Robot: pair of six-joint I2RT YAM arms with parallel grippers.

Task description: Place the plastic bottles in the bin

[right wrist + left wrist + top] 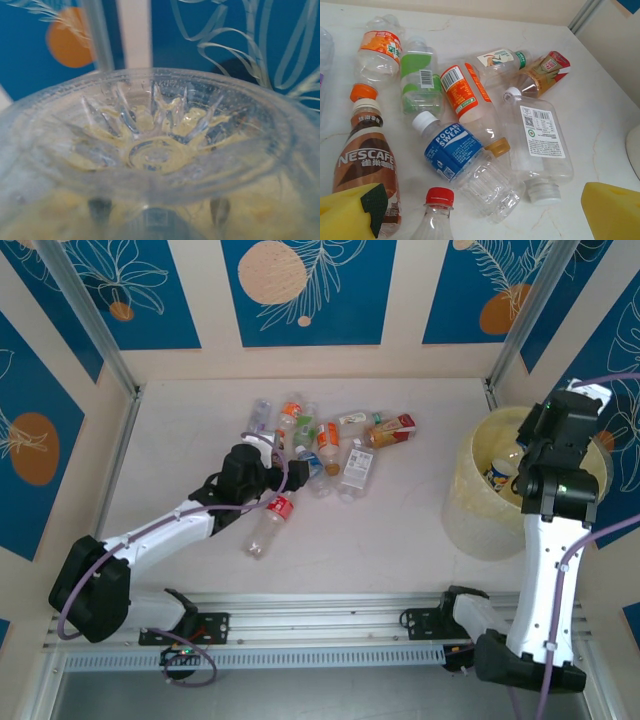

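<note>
— From above, where are they?
— A heap of small clear plastic bottles (325,440) lies mid-table, their long axes pointing every way, with the left gripper (268,455) just beside it. The right gripper (522,455) hangs over the large round pale yellow plastic bin (465,515).
— Left wrist?
— Jaws wide apart. A blue-labelled bottle (455,155) lies diagonally, its white cap far-left, crowded by others.
— Right wrist?
— Clamped on a clear ribbed bottle (155,150), base towards the lens.
</note>
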